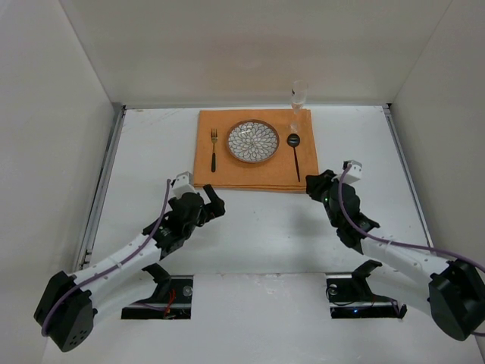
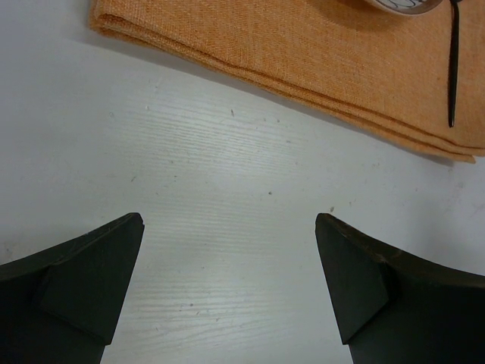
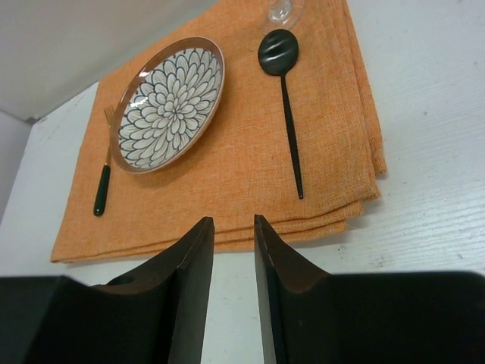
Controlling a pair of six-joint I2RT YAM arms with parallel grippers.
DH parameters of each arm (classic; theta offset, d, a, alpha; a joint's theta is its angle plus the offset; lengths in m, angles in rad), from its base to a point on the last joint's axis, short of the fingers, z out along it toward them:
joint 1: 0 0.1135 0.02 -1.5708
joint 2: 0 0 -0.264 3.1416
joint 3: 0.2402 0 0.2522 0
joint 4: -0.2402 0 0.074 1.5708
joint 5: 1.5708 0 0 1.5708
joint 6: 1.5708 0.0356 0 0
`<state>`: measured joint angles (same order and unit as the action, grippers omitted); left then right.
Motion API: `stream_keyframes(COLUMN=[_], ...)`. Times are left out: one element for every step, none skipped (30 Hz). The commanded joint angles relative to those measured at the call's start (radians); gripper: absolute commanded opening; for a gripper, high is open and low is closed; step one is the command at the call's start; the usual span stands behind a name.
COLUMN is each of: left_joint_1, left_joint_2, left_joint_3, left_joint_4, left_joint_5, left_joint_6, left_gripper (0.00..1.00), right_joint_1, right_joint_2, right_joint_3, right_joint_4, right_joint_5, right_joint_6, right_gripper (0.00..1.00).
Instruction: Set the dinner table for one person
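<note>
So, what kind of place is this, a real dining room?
Probably a robot test cell, not a dining room: bare white walls box in the dinner table, two robot arms stand at its near edge, and one place setting lies on an orange mat.

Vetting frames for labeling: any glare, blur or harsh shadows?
Top external: soft even light, faint shadows; the glass barely stands out against the white wall. Left wrist: mild sheen on the dinner table, left pincer dark and featureless. Right wrist: plate and spoon sharp, right pincer dark, slightly soft.
</note>
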<state>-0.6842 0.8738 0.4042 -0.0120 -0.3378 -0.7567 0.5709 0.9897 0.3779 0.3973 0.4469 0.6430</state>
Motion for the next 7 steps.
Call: stream_keyframes(left_joint_1=[0.004,0.004,0.005,0.007,0.008,0.004,-0.004], left_joint_2=[0.002,0.004,0.007,0.014,0.02,0.025,0.03], left_joint_3=[-0.001,0.004,0.01,0.018,0.025,0.03,0.036], left_joint_4=[0.007,0.009,0.009,0.001,-0.002,0.003,0.003], left_joint_5=[-0.013,-0.013,-0.015,-0.018,-0.027,-0.036,-0.044], left_joint_6=[0.014,0.019,0.026,0.036,0.046,0.056,0.057], left_gripper=[1.0,1.0,1.0,1.0,1.0,1.0,1.0], right_joint_1=[0.01,0.01,0.01,0.01,0.01,0.01,0.01], right_joint_2=[-0.023,-0.025,-0.026,-0.028,-0.028,-0.028,-0.028], right_joint_3=[0.009,0.009,0.009,0.009,0.009,0.009,0.009], right_joint_4=[0.061,0.061,0.061,0.061,0.061,0.061,0.061], right_joint_5=[0.022,0.022,0.019,0.019,0.019,0.019,0.019], right_joint_6=[-0.016,-0.016,-0.016,-0.016,-0.016,-0.016,-0.016], right_gripper=[0.34,0.34,0.34,0.34,0.34,0.34,0.34])
